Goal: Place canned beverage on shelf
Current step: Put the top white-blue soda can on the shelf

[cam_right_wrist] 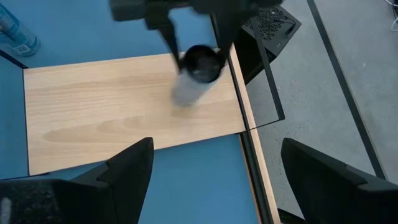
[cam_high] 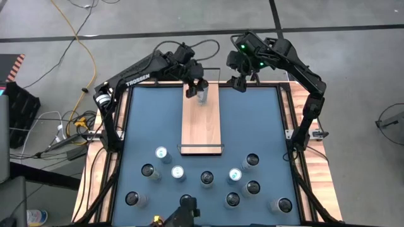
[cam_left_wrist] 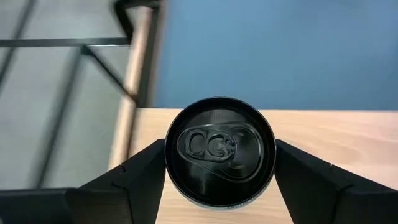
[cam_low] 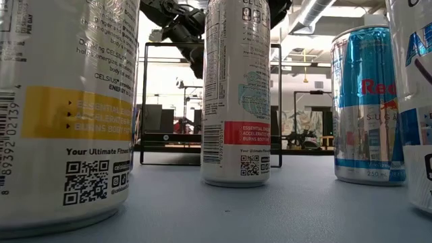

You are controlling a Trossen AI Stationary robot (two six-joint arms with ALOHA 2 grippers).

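A can with a dark top [cam_high: 202,96] is held over the far end of the light-wood shelf [cam_high: 202,126], which lies along the middle of the blue table. My left gripper [cam_high: 196,87] is over that far end, shut on the can [cam_left_wrist: 219,149]. The right wrist view shows the can [cam_right_wrist: 189,81] and the shelf board [cam_right_wrist: 112,112] from above. My right gripper [cam_high: 243,81] hangs open and empty to the right of the shelf's far end, its fingers apart [cam_right_wrist: 211,168]. My left gripper pinches the can between its two fingers, one on each side of the can just below the rim [cam_left_wrist: 166,163]. The fingers come from above, pointing down. The can is upright with its lower end [cam_right_wrist: 180,98] over the board; whether it rests there I cannot tell.
Several cans stand on the near half of the blue table [cam_high: 162,153] [cam_high: 252,161]; the low view shows them close up [cam_low: 236,94] [cam_low: 368,108]. A thin black rail [cam_high: 202,149] closes the shelf's near end. Bare table lies on either side of the shelf.
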